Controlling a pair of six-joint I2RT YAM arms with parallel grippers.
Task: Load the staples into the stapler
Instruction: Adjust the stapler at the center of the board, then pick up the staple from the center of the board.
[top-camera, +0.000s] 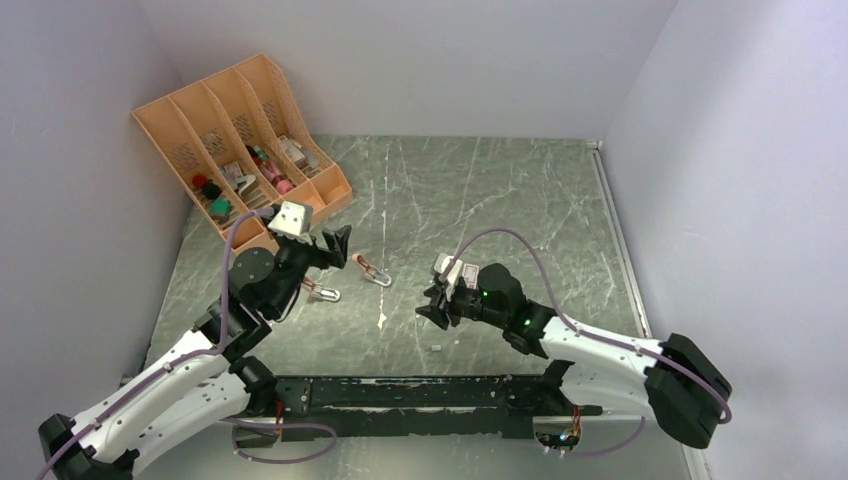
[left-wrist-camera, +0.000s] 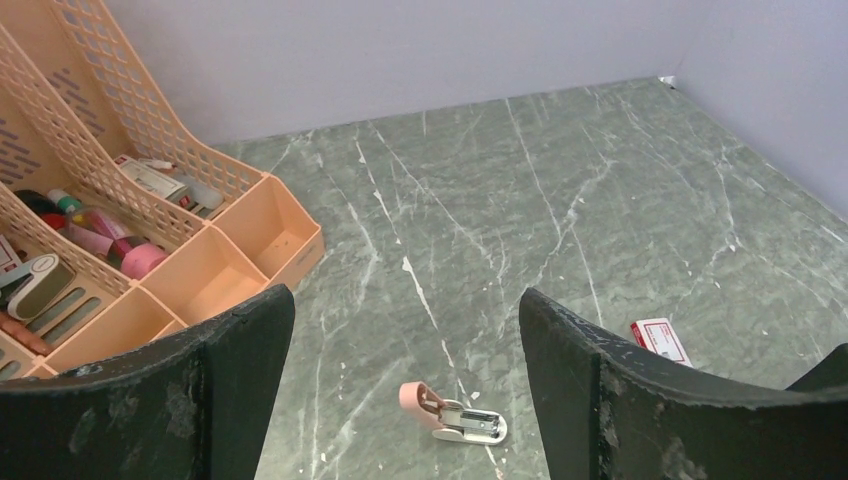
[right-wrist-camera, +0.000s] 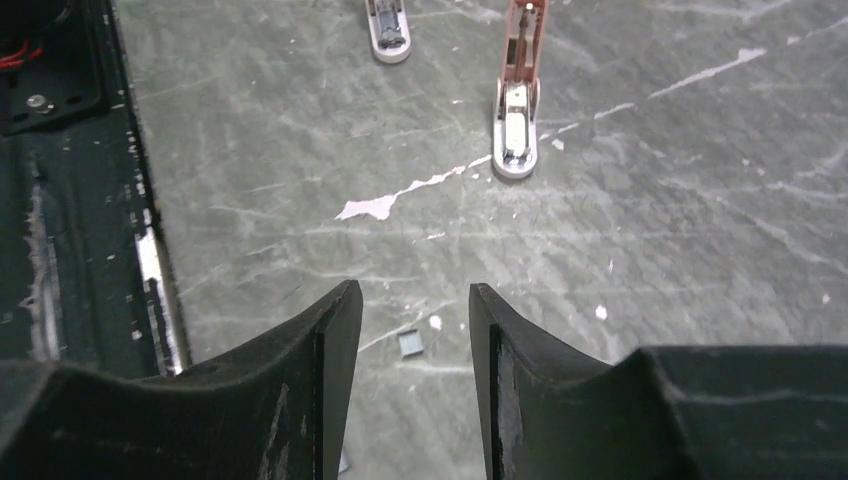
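From my seat, the left gripper (left-wrist-camera: 405, 305) is spread wide with nothing in it, hanging over the grey marbled table (top-camera: 520, 200) just in front of the orange organizer (top-camera: 185, 115). The right gripper (right-wrist-camera: 413, 295) has its fingers partly apart and also grasps nothing. Below and just past its tips, 2 short grey strips of staples (right-wrist-camera: 409, 343) lie flat on the table, touching neither finger. In the top view I see 1 strip as a small pale fleck between the right gripper and the black base rail (top-camera: 420, 395). The staple box (left-wrist-camera: 660, 340), red and white, lies on the table to the right of the left gripper's view, close to the right arm. It has print on it, but I cannot read it at this size. 2 pink staplers lie between the arms, both hinged open. The near stapler (right-wrist-camera: 518, 95) points its silver channel toward the right gripper, and the far stapler (right-wrist-camera: 388, 22) is cut off at the frame edge. The organizer has 4 slots holding small stationery, among it red, green and pink pieces. Some pieces carry labels, none legible to me.
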